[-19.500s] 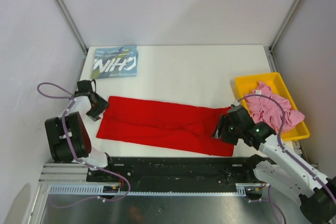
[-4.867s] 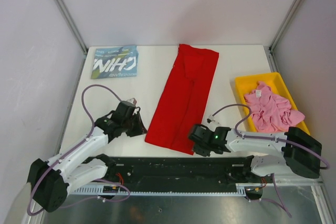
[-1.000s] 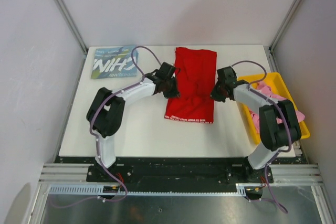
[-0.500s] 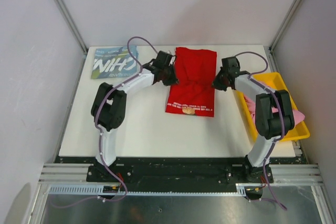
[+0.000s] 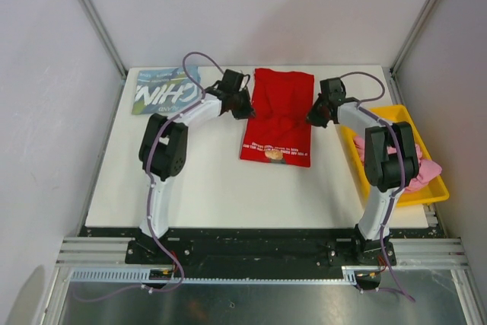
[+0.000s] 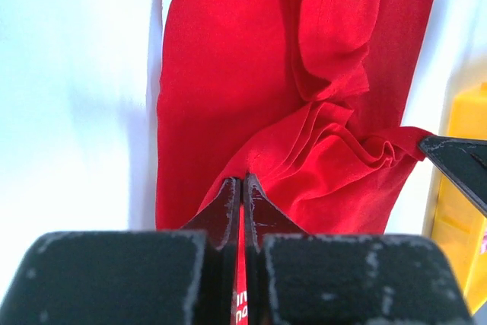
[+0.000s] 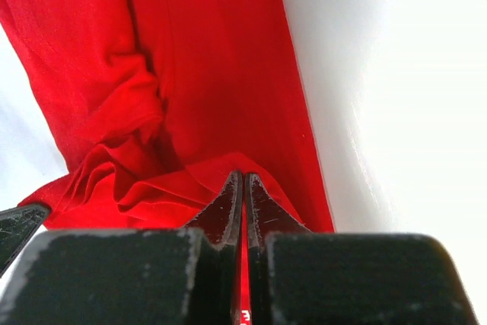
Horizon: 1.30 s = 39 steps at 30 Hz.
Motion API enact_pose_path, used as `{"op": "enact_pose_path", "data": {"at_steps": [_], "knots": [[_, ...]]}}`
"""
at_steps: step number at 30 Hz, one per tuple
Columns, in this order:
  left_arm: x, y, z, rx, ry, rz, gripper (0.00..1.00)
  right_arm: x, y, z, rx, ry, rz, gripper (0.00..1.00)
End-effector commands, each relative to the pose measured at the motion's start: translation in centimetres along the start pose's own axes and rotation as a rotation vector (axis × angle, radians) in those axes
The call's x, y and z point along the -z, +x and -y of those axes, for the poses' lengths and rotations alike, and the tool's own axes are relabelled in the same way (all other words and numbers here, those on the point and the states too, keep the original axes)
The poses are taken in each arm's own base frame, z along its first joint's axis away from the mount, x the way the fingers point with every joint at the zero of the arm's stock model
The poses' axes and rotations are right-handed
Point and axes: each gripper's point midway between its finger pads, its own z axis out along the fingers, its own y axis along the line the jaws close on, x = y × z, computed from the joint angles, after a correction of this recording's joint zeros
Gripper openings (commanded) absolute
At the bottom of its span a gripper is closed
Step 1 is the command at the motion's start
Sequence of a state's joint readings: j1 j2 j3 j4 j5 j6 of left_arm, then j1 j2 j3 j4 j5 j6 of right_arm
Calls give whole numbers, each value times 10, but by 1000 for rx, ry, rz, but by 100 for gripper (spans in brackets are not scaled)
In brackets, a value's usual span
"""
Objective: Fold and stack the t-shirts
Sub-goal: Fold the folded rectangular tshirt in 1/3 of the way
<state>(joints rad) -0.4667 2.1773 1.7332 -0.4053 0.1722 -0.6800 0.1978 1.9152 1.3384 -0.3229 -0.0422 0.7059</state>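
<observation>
The red t-shirt (image 5: 276, 116) lies at the middle of the bench (image 5: 205, 180)'s far edge, doubled over, lettering showing. The left gripper (image 6: 241, 184) and right gripper (image 7: 242, 182) each pinch one side, jaws closed on bunched cloth. The blue t-shirt (image 5: 163, 90) sits in the far left corner; the pink t-shirt (image 5: 422, 167) lies in the yellow tray (image 5: 392, 114) at the right edge.

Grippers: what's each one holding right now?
Left gripper: closed, pinching the red shirt.
Right gripper: closed, pinching the same shirt.
</observation>
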Motion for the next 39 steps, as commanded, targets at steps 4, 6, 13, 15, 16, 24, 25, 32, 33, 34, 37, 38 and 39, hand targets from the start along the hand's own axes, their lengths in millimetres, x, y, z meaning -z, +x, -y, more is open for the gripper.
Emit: {"op": "enact_pose_path", "data": {"at_steps": [4, 6, 13, 15, 16, 24, 25, 32, 33, 34, 37, 38, 39], "knots": [[2, -31, 16, -34, 87, 41, 0, 4, -29, -8, -8, -8, 66, 0], [0, -32, 16, -36, 91, 41, 0, 5, -31, -6, -11, -4, 73, 0], [-6, -31, 8, -32, 89, 25, 0, 1, -33, -3, -15, -3, 66, 0], [-7, -31, 7, -36, 92, 20, 3, -2, -31, -2, -11, -5, 56, 0], [-6, -32, 7, -41, 92, 23, 6, -2, -31, -2, -7, -8, 51, 0], [30, -57, -3, -92, 86, 101, 59, 31, -59, -19, 72, -15, 115, 37], [35, -57, -2, -100, 91, 103, 63, 35, -62, -19, 77, -3, 125, 40], [45, -28, 12, -135, 142, 44, 38, 39, -25, -49, 180, -12, 85, 25], [43, -22, 13, -136, 146, 29, 30, 35, -18, -52, 189, -17, 69, 20], [41, -17, 14, -136, 149, 17, 22, 30, -11, -53, 194, -20, 51, 16], [33, -4, 15, -130, 156, -24, 5, 15, 2, -55, 201, -27, 13, 9], [30, 0, 14, -127, 158, -35, 3, 11, 5, -56, 201, -28, 6, 8], [28, 2, 14, -127, 158, -42, 1, 7, 10, -58, 203, -39, -7, 8]]}}
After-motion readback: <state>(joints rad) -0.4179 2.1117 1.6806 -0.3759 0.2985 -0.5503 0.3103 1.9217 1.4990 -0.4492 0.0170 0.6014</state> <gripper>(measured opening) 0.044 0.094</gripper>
